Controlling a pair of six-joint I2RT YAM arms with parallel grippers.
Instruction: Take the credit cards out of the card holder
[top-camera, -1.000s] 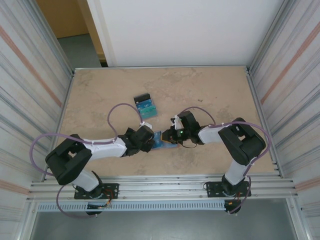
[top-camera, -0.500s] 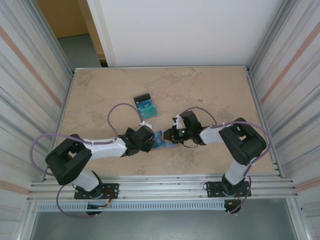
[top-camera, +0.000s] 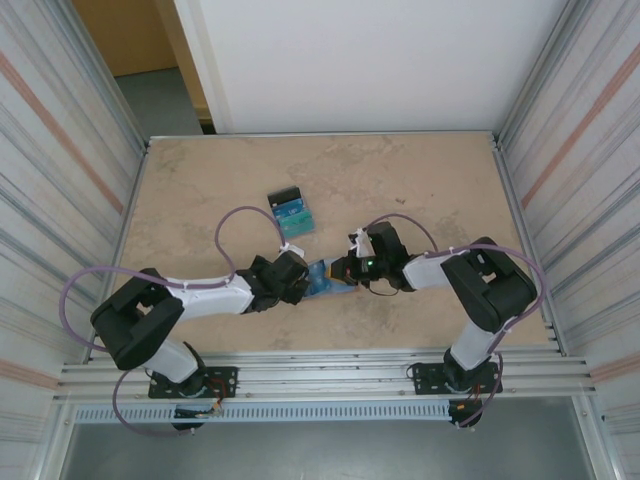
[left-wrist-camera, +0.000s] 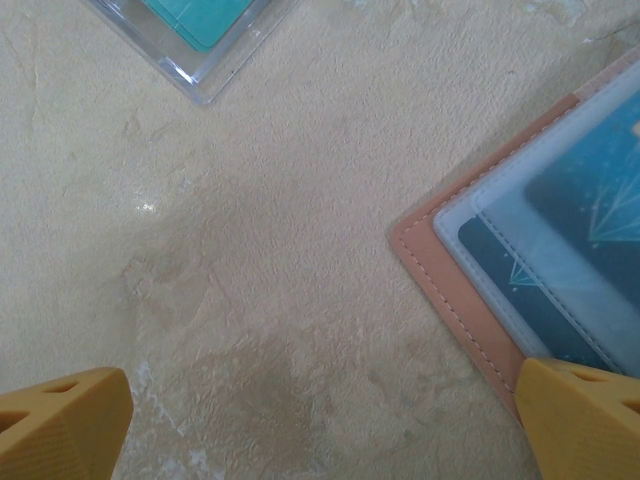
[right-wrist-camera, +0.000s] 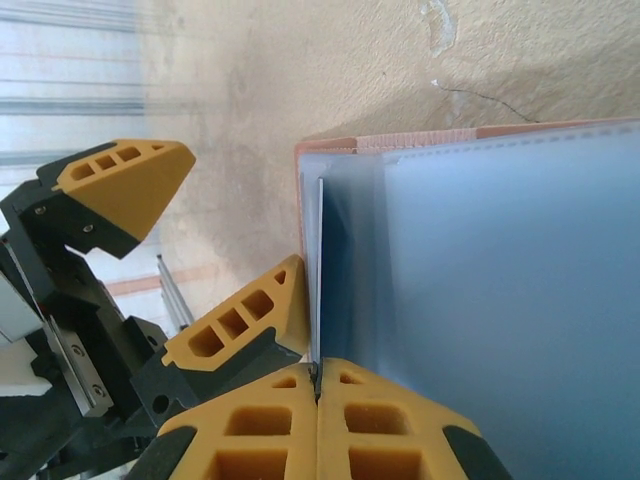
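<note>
Salmon-pink bifold card holder (top-camera: 322, 281) is lying open on the beige stone-look desk (top-camera: 430, 190), between your two arms. Right wrist view is showing your right end effector (right-wrist-camera: 317, 385) pinched together at a thin pale sheet edge (right-wrist-camera: 320, 260); gripped or not, can't tell. Left wrist view is showing your left end effector (left-wrist-camera: 320, 430) spread wide, blue plastic credit cards (left-wrist-camera: 590, 190) sitting under clear sleeves (left-wrist-camera: 470, 215). Ribbed metal walls (top-camera: 60, 150) are flanking the desk.

so the card holder (top-camera: 326, 278) lies on the table (top-camera: 440, 180) mid-frame in the top view, left gripper (top-camera: 303, 283) just left of it, right gripper (top-camera: 341, 271) at its right edge. The card pile (top-camera: 290, 212) sits above, a bit left, apart from it.
</note>
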